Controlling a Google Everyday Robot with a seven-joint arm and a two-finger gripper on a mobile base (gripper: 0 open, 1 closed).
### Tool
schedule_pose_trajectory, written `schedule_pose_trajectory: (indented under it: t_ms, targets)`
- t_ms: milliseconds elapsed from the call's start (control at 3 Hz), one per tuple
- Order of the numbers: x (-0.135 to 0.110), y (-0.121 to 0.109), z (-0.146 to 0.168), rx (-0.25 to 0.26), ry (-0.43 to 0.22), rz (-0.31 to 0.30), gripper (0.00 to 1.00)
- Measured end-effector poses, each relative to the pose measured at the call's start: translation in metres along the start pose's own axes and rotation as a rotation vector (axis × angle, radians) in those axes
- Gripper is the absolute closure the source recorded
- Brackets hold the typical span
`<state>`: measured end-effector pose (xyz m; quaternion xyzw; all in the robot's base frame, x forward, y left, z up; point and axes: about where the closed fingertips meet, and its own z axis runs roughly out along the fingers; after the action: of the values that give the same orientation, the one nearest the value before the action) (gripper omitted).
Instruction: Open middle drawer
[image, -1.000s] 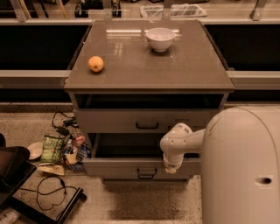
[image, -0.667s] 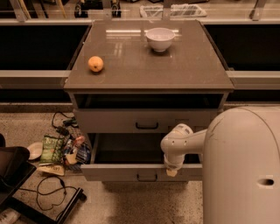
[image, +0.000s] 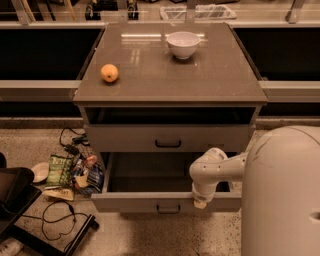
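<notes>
The middle drawer (image: 131, 202) is a grey flat-fronted drawer with a small black bracket handle (image: 168, 209). It stands pulled out from the cabinet, and its plain grey tray (image: 150, 172) shows empty inside. My gripper (image: 200, 202) is at the end of the white arm, on the drawer's front top edge, right of the handle. The gripper's tips show below the arm's wrist.
The drawer above (image: 167, 137) has a black handle, with a dark gap over it. An orange (image: 109, 73) and a white bowl (image: 183, 44) sit on the cabinet top. Snack bags and cables (image: 70, 172) litter the floor at left. My white body (image: 285, 195) fills the lower right.
The middle drawer has slid further out toward the camera. My gripper has moved with its front edge, down in the view.
</notes>
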<state>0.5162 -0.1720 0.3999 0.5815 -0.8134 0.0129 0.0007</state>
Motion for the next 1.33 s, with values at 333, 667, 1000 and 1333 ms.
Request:
schedule_pose_trajectory:
  t_ms: [333, 667, 1000, 1333]
  targets:
    - [0.0091, 0.0094, 0.0060, -0.028, -0.010, 0.017, 1.00]
    - [0.0084, 0.0086, 0.0052, -0.028, -0.010, 0.017, 1.00]
    - [0.0084, 0.0086, 0.0052, -0.028, -0.010, 0.017, 1.00]
    - [0.0082, 0.0084, 0.0053, -0.028, -0.010, 0.017, 0.81]
